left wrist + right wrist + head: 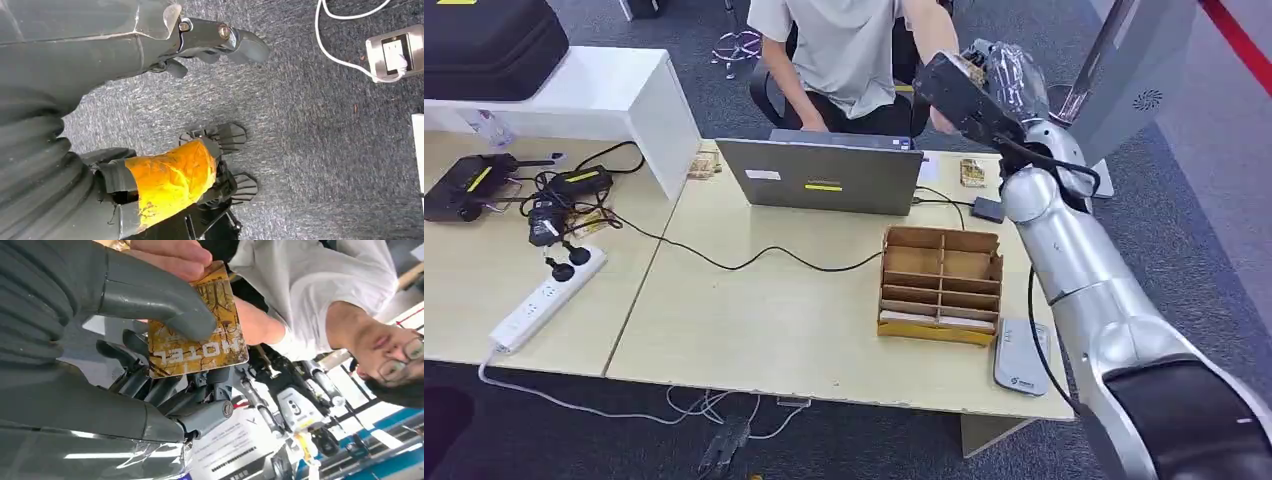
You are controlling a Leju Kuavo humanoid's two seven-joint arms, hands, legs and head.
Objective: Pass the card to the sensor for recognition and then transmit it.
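A yellow-brown card (200,347) printed "HOTEL" is pinched between my right hand's thumb (160,302) and its dark fingers. A person's hand (172,254) also grips the card's far edge. In the head view my right hand (984,85) is raised high over the table's far right side, next to the seated person (844,50). The grey sensor pad (1021,357) lies flat near the table's front right edge, well below that hand. My left hand (175,175), with yellow tape on it, hangs over the carpet and holds nothing.
A wooden card box (941,283) with several compartments stands beside the sensor. An open laptop (829,175) sits in front of the person, with cables running across the table (754,320). A power strip (544,300) and chargers lie at the left. A floor socket (395,52) is on the carpet.
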